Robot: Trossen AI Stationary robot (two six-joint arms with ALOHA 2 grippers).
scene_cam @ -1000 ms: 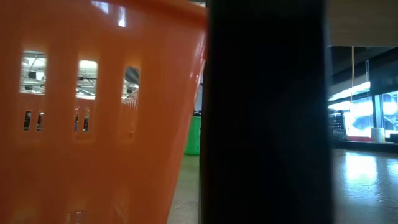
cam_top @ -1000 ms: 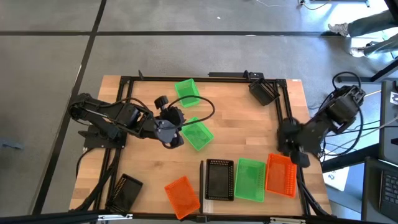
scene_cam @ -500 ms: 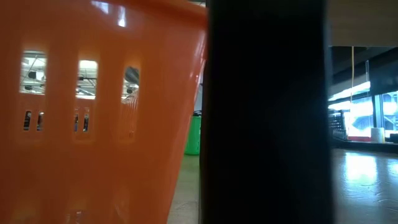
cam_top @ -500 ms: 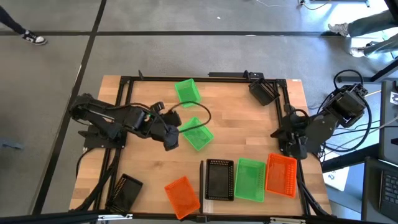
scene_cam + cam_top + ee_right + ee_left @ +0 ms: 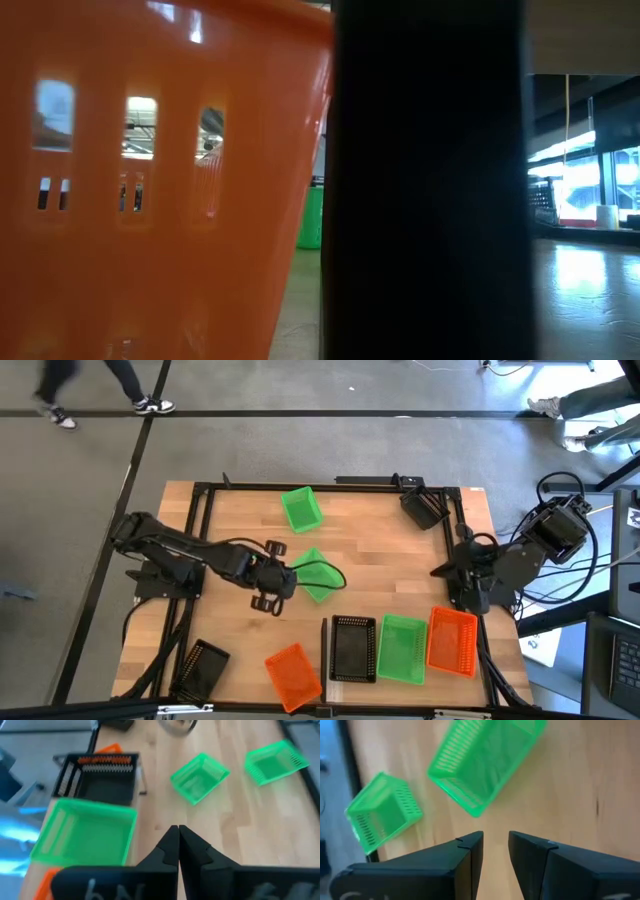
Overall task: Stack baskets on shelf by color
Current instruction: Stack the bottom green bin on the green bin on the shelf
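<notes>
On the large wooden tabletop [image 5: 400, 550], the pale shelf cannot be told apart, 1 bright green mesh plastic basket [image 5: 485, 762] lies loose just ahead of the left gripper [image 5: 495, 851], whose fingers are slightly parted and empty, seemingly lined up to grasp it, while the right gripper [image 5: 178, 845] waits clenched near the right edge.

Eight baskets lie on the table [image 5: 400, 550]: three green, two orange and three black. The green ones are a basket near the far edge [image 5: 301, 508], a tilted one at mid-table [image 5: 315, 573] and a third toward the near right corner [image 5: 402, 648]; the orange pair are one at the near edge [image 5: 293, 675] and one by the right edge [image 5: 451, 641]. The black three are one at the near edge [image 5: 352, 649], one at the near left corner [image 5: 201, 669] and one at the far right corner
</notes>
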